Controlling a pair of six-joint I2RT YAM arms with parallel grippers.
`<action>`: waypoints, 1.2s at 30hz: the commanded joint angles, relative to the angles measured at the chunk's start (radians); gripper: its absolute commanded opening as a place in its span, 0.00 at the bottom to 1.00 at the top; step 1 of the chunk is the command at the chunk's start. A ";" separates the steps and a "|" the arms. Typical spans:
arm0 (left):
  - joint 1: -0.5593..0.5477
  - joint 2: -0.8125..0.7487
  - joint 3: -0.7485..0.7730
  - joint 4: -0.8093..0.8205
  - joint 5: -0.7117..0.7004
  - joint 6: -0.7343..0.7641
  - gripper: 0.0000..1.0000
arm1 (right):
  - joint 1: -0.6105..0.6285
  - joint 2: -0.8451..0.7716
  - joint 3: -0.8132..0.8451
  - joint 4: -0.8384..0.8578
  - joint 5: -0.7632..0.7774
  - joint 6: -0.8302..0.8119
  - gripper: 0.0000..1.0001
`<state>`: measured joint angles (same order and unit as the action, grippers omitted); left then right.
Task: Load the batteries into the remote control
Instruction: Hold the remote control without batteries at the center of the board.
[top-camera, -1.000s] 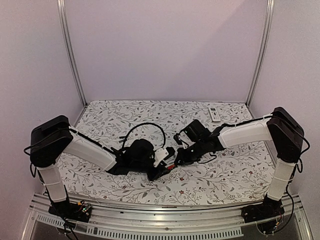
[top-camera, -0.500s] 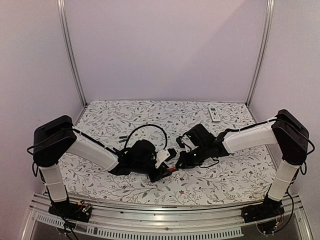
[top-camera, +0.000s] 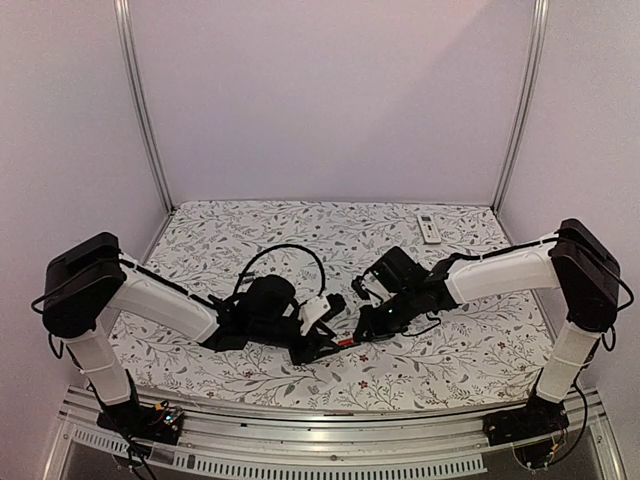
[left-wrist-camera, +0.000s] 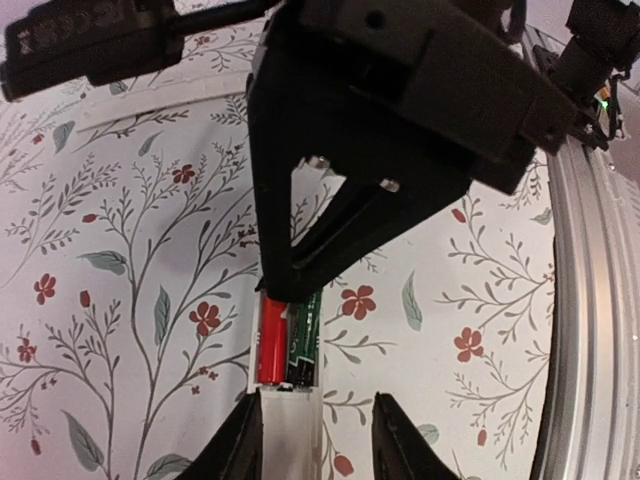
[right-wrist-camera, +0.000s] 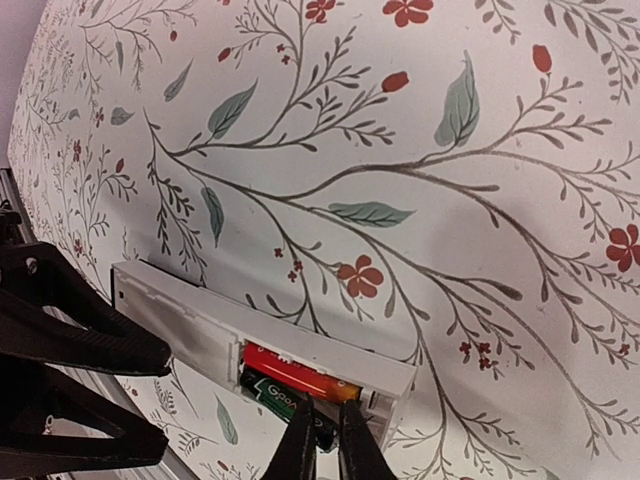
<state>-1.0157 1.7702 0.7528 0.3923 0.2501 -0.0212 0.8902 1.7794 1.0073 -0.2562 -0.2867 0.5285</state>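
Left fingers part open above the remote control. Right fingers, nearly closed, tips at dark battery beside red battery in compartment.

Light diffuse and even from above; top view slightly soft; faint shadows on floral cloth; right gripper blurred at frame edge.

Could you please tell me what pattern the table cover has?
The table cover is white with grey-green leafy branches and small red flowers, clearest in the right wrist view.
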 joint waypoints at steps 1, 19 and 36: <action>0.026 -0.047 -0.041 0.016 0.052 0.020 0.35 | -0.022 -0.045 0.040 -0.098 0.002 -0.098 0.10; 0.007 -0.014 -0.013 -0.009 0.017 0.190 0.37 | -0.039 -0.025 0.061 -0.153 -0.060 -0.043 0.15; 0.003 0.060 0.007 -0.054 -0.050 0.226 0.48 | -0.021 0.033 0.093 -0.165 -0.073 -0.035 0.12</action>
<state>-1.0061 1.8034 0.7502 0.3534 0.2272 0.1936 0.8627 1.7947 1.0855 -0.4046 -0.3546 0.4835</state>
